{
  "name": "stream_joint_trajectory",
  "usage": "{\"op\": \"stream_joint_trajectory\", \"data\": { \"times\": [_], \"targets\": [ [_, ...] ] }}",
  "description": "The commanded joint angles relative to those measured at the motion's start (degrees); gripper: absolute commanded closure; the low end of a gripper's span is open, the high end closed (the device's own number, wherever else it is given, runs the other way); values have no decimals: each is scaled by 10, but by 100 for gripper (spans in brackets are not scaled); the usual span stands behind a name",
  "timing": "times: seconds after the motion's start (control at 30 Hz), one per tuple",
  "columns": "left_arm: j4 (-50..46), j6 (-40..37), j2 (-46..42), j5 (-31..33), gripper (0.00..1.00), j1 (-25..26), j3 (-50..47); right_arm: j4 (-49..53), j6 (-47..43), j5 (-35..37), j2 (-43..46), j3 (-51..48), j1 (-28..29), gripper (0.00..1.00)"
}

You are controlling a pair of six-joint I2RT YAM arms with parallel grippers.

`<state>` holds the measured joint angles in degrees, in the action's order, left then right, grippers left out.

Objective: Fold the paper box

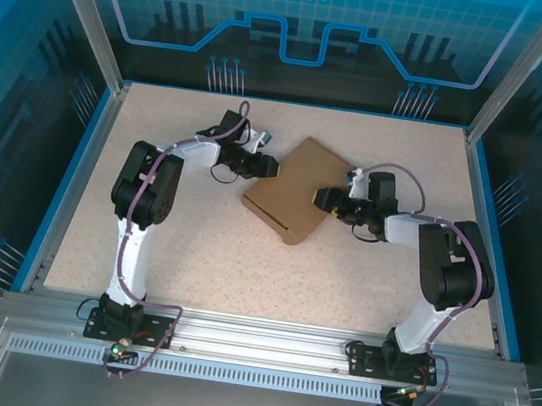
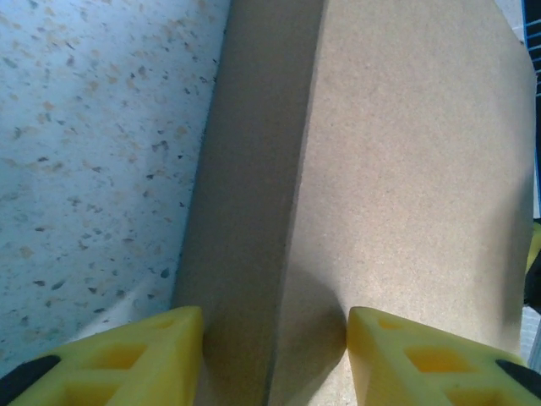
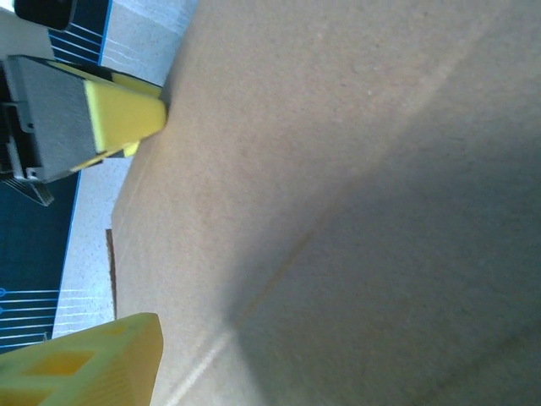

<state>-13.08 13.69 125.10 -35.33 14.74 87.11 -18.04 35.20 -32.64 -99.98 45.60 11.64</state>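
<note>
The plain brown corrugated cardboard box [image 1: 293,188] lies mid-way across the tabletop [image 1: 241,270]; likely light, stiff, easily creased, best taken at its edges; left tool [image 1: 270,168] stands apart astride one edge; right tool [image 1: 324,198] is spread wide opposite.

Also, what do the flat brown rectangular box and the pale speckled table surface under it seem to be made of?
The flat brown box: cardboard, matte, with a fine fibrous grain and pressed crease lines in the wrist views. The pale speckled table top: smooth and hard-looking, with dark and tan flecks; maybe laminate or stone composite, cannot tell which.
</note>
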Motion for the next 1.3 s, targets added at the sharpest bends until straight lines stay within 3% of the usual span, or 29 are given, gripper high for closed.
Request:
{"op": "stream_joint_trajectory", "data": {
  "times": [0.0, 0.43, 0.8, 1.0, 1.27],
  "targets": [
    [6, 14, -13, -59, 53, 19, -35, -41, 4, -29, 51, -15, 14, 29],
    [53, 43, -16, -102, 53, 36, -57, 19, -20, 12, 170, -45, 28, 33],
    [-10, 3, -2, -30, 52, 36, -36, 205, -91, 130, 219, -66, 12, 27],
    [-15, 0, -3, -22, 52, 37, -34, 218, -106, 136, 185, -62, -3, 28],
    [-25, -7, -2, -13, 52, 38, -33, 148, -83, 74, 105, -60, -6, 29]
  ]
}}
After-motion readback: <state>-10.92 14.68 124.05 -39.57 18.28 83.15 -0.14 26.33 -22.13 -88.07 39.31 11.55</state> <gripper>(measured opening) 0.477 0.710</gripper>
